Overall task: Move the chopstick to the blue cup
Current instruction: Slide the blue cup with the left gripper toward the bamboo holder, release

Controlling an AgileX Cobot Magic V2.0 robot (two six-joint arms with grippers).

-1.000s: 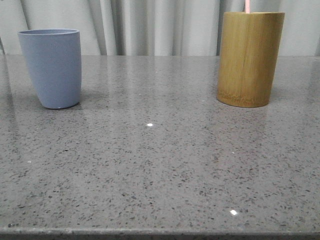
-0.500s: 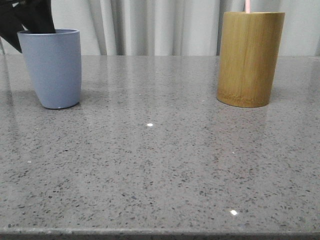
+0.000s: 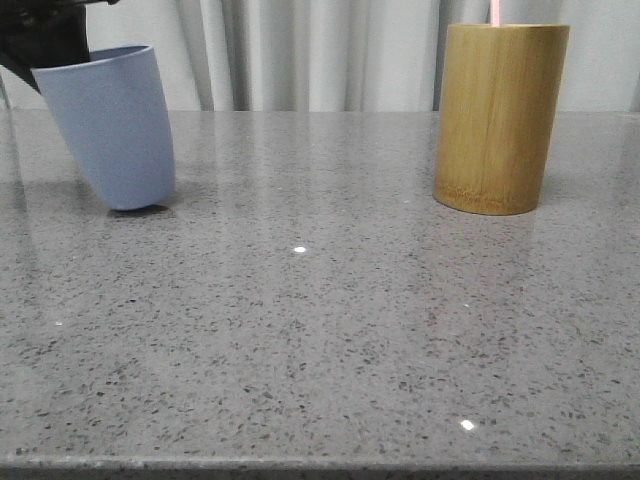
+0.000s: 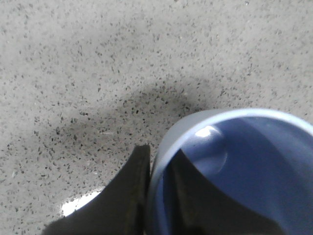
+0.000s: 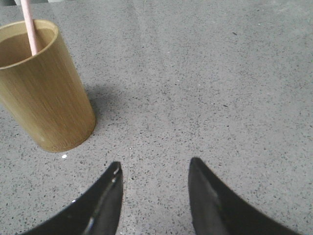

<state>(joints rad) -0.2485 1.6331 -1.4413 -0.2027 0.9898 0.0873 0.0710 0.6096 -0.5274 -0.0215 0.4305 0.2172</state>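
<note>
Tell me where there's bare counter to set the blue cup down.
Bare counter runs wide between the tilted blue cup, pinched at its rim by the left gripper, and the bamboo holder, and across the whole front. The right gripper hangs open beside the holder.

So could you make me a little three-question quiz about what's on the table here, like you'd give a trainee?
1. True or false: the blue cup stands flat and upright on the table.
2. Where is the pink chopstick? A) in the blue cup B) in the bamboo cylinder C) lying on the table.
3. Fill in: the left claw pinches the blue cup's ____, one finger inside and one outside.

Key:
1. False; it is tilted, with the base lifted on one side.
2. B.
3. Rim. The right claw is open over bare table, beside the bamboo cylinder.
</note>
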